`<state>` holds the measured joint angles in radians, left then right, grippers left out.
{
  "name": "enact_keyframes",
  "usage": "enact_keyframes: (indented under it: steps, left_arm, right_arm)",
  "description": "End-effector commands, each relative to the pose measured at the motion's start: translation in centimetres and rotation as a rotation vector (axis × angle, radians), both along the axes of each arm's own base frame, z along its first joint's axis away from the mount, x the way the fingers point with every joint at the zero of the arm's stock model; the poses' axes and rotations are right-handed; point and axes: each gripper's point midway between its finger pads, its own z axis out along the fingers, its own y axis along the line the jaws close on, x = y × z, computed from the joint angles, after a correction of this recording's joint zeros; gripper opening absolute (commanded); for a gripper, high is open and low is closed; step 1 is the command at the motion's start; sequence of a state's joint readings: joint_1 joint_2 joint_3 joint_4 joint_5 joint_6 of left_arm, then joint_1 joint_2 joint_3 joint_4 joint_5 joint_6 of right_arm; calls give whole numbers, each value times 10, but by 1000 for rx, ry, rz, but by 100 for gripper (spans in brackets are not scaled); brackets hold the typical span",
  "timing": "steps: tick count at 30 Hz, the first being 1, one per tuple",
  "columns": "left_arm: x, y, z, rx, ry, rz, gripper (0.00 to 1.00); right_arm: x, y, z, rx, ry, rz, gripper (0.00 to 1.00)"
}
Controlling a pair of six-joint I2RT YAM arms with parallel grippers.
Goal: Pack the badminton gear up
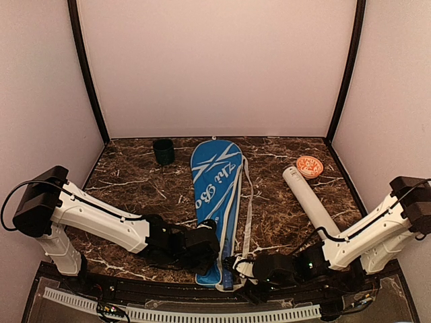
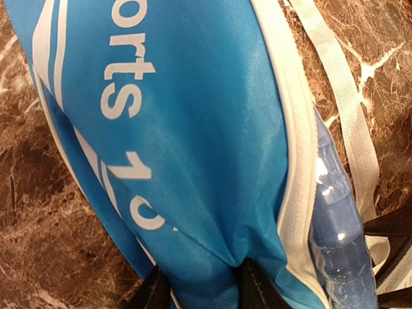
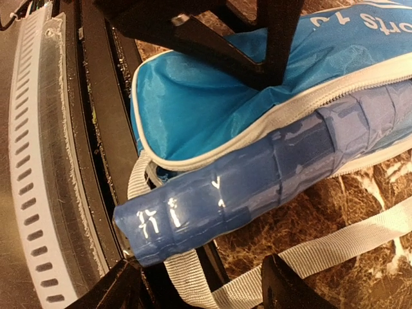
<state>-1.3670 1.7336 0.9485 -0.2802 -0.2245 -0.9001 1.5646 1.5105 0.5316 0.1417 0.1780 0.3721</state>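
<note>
On table (image 1: pixel 135 175): 1 bag (image 1: pixel 217 195), 1 tube (image 1: pixel 311 202) | left pincer (image 2: pixel 206 288) likely bag-clamped | right pincer (image 3: pixel 203 280) apart

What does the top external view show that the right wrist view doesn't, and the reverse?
Top external only: the white tube, an orange disc beside its far end, the dark cup, and the whole length of the blue racket bag. Right wrist only: a clear look at the blue racket handle poking from the bag's open zipper, and the left gripper pinching the fabric. Both: the bag's near end and its pale strap.
</note>
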Motion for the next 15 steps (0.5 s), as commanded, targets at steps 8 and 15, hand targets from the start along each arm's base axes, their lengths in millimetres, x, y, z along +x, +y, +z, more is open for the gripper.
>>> enact_keyframes:
  steps: [8, 15]
  left_arm:
    - [-18, 32, -37, 162, 72, -63, 33]
    - [-18, 32, -41, 167, 73, -73, 30]
  right_arm:
    - [11, 27, 21, 51, -78, -18, 52]
    - [46, 20, 33, 83, -105, -139, 42]
